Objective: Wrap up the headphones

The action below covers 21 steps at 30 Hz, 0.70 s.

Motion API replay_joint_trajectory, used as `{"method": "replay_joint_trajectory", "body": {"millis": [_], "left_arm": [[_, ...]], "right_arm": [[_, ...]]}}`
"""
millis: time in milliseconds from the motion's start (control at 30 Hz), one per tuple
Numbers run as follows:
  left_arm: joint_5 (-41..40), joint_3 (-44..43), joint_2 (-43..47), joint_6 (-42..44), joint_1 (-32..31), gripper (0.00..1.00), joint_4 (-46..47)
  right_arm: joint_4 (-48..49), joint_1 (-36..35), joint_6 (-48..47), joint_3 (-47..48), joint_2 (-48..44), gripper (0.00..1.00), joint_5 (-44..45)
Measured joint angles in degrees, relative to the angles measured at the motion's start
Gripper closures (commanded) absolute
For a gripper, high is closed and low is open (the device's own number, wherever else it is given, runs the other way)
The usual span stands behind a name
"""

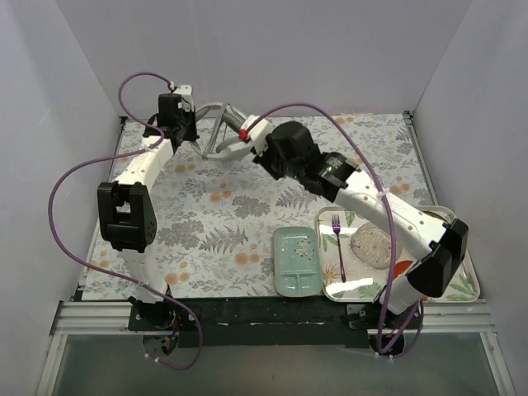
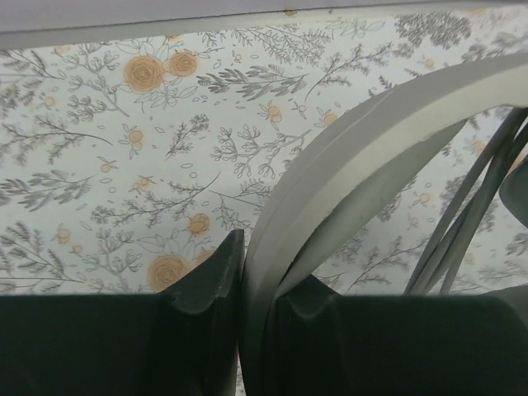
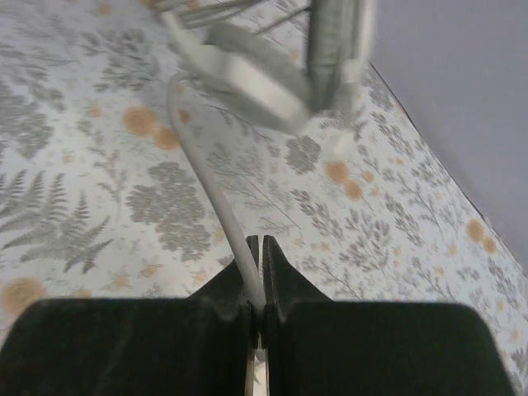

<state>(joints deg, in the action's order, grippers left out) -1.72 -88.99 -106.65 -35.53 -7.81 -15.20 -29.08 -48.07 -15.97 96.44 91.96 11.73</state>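
Note:
The white-and-grey headphones (image 1: pixel 221 132) are held up at the back of the table between my two arms. My left gripper (image 2: pixel 256 272) is shut on the wide grey headband (image 2: pixel 346 173); it is at the back left in the top view (image 1: pixel 191 132). Several strands of thin grey cord (image 2: pixel 470 214) run beside the headband. My right gripper (image 3: pixel 261 247) is shut on the grey cord (image 3: pixel 219 198), which leads up to the blurred headphones (image 3: pixel 272 66). In the top view the right gripper (image 1: pixel 247 142) sits just right of the headphones.
A green divided tray (image 1: pixel 297 261) and a plate (image 1: pixel 450 289) with a purple fork (image 1: pixel 338 239) and food lie at the front right. The floral tablecloth (image 1: pixel 214 214) covers the table. White walls enclose the back and sides. Purple robot cables (image 1: pixel 74 181) loop over both arms.

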Motion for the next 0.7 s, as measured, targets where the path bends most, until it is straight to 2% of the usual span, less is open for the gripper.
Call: {"method": "replay_joint_trajectory", "body": {"millis": [133, 200, 333, 467, 700], "left_arm": [[7.15, -7.93, -3.43, -9.29, 4.31, 1.0, -5.88], [10.93, -12.57, -5.4, -13.27, 6.21, 1.0, -8.04], [17.07, -20.76, -8.46, -20.06, 9.94, 1.0, -11.61], [19.12, -23.96, -8.76, -24.33, 12.39, 1.0, -12.66], [22.47, -26.99, -8.76, -28.85, 13.62, 1.0, -14.27]], "right_arm": [[8.26, -8.94, -0.81, -10.99, -5.38, 0.99, -1.29], [11.89, -11.28, -0.55, -16.0, -6.56, 0.99, -3.02], [16.92, -10.91, 0.31, -23.43, -6.75, 0.99, -4.81], [20.92, -10.08, 1.4, -27.67, -6.36, 0.99, -6.86], [27.04, -10.6, 3.34, -28.63, 0.55, 0.99, -10.75]]}}
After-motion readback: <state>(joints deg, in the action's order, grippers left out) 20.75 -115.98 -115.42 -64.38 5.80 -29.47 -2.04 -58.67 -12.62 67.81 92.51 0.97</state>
